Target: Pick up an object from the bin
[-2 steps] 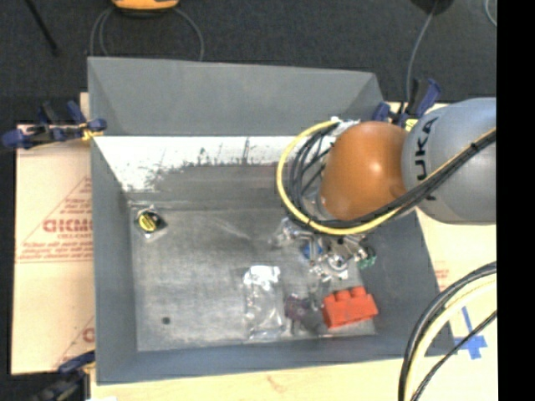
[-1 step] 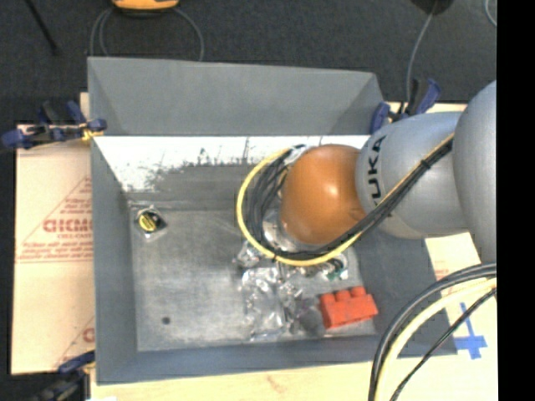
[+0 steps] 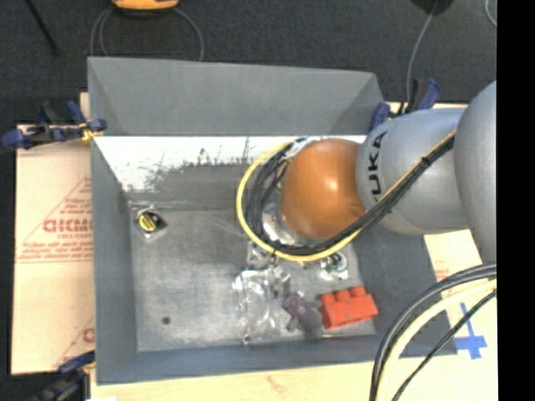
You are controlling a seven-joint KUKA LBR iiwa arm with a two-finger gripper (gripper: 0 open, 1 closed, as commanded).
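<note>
You are looking down on a dark carpeted floor (image 3: 267,23) with a grey metal bin (image 3: 117,257) sitting on pale printed cardboard laid over it. The silver arm (image 3: 435,174) is reaching in from the right. Its orange domed cover (image 3: 322,189) and looped yellow cable (image 3: 242,192) are hanging over the right half of the bin.

At the cover's lower left edge the gripper (image 3: 266,256) is showing as a bit of pale metal, low over the bin floor. The cover is hiding most of it, so you cannot tell whether it is released or clenched.

Just below the gripper, a crumpled clear plastic wrapper (image 3: 255,301) is lying on the floor of the bin, the nearest thing to it. Whether the two are touching, you cannot tell. Just to the gripper's right, a small green and white item (image 3: 335,265) is peeking out from under the cover's rim, mostly hidden.

Below and to the right of the gripper, a small dull purple-grey lump (image 3: 301,312) is lying against the wrapper's right side. Just beyond it, a red plastic studded building brick (image 3: 348,307) is lying flat near the bin's lower right corner.

Well apart to the gripper's left, a small round brass-coloured metal piece (image 3: 150,221) is sitting alone close to the left wall.
</note>
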